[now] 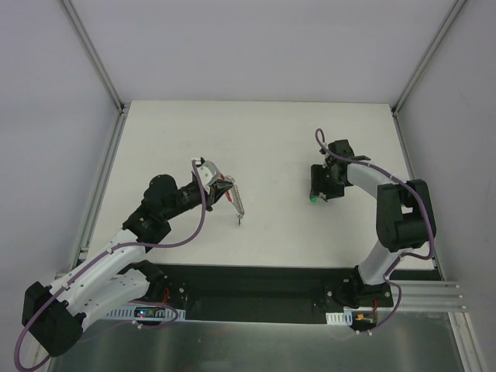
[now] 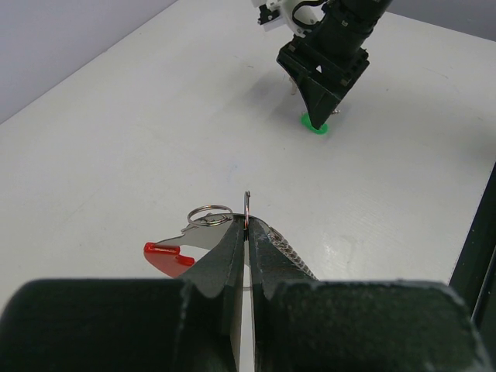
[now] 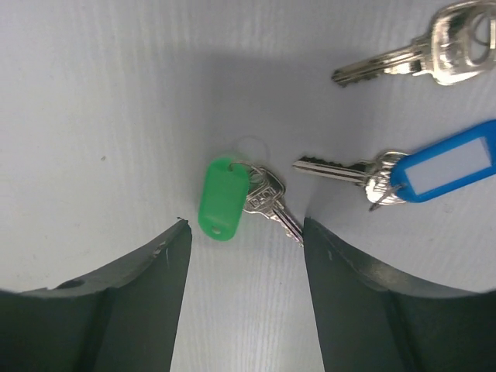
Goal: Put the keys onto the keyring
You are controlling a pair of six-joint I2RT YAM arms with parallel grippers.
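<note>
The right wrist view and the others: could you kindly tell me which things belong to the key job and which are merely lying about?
Belonging to the job:
- keyring, clamped in the left hand
- green-tagged key, below the open right hand
- blue-tagged key
- silver key, no tag in view

Merely there:
- table
- metal rail at its near edge

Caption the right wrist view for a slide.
Open right gripper poised above a green-tagged silver metal key, blue-tagged key and bare silver key nearby.
</note>
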